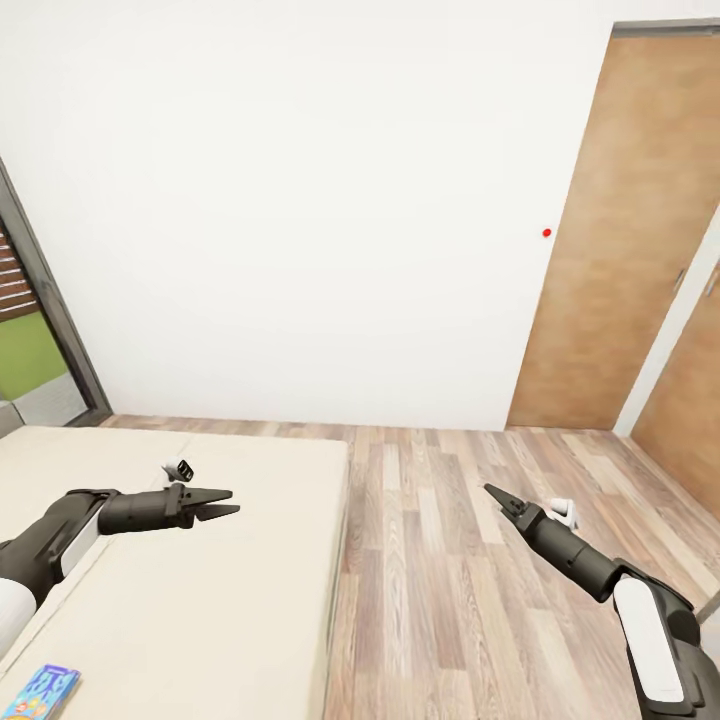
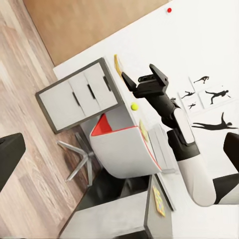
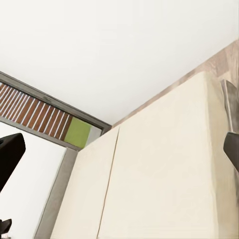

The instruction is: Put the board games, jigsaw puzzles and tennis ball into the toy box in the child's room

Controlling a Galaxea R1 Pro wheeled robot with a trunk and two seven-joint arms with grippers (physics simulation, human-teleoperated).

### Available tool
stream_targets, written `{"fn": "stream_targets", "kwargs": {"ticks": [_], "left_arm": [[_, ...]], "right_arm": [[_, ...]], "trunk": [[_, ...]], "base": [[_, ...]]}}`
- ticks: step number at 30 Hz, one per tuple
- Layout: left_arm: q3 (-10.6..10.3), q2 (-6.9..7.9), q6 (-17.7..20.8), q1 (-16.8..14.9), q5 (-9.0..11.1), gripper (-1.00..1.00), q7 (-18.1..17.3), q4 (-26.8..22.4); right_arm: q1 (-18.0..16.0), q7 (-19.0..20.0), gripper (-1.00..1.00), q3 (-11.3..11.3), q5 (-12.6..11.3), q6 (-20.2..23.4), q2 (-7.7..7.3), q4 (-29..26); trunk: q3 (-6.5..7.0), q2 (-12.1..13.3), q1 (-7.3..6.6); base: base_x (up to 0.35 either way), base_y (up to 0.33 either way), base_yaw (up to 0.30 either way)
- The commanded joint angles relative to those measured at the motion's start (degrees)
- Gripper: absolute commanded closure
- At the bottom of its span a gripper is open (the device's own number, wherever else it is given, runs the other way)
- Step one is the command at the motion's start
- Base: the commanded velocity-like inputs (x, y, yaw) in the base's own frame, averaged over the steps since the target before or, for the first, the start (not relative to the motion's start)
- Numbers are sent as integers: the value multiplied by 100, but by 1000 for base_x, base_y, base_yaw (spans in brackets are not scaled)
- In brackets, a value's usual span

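Observation:
A small blue-cyan board game [image 1: 44, 692] lies on the beige bed [image 1: 200, 610] at its near left corner. My left gripper [image 1: 222, 503] hovers open over the middle of the bed, holding nothing. My right gripper [image 1: 496, 493] is open over the wood floor to the right of the bed, also holding nothing. The left wrist view looks across to the pale table [image 2: 127, 92], where a yellow-green tennis ball [image 2: 134, 106] rests, with the open right gripper [image 2: 143, 75] in front of it. Small yellowish flat things on the table are too small to name. I cannot make out the toy box.
A white wall stands ahead, with a wooden door [image 1: 625, 230] at the right and a dark-framed window [image 1: 30, 330] at the left. A white and red chair [image 2: 122, 149] and a grey drawer unit [image 2: 74, 97] stand by the table. Plank floor [image 1: 450, 560] lies right of the bed.

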Motion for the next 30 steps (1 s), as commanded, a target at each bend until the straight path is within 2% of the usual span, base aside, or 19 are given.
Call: {"fn": "stream_targets", "kwargs": {"ticks": [1,15,30], "left_arm": [[-29,9,61,-5,22,-100,-22,0],[-25,10,61,-5,24,-100,-22,1],[-26,10,61,-5,19,-100,-22,4]], "right_arm": [[-8,14,-100,-9,-4,40,3,-1],[-8,14,-100,-9,-4,40,9,-1],[-9,14,-100,-9,-4,40,11,-9]], "trunk": [[-11,-14,3],[17,-14,3],[20,-14,3]], "base": [[-57,166,-276],[-57,83,-265],[-71,220,-23]]}}
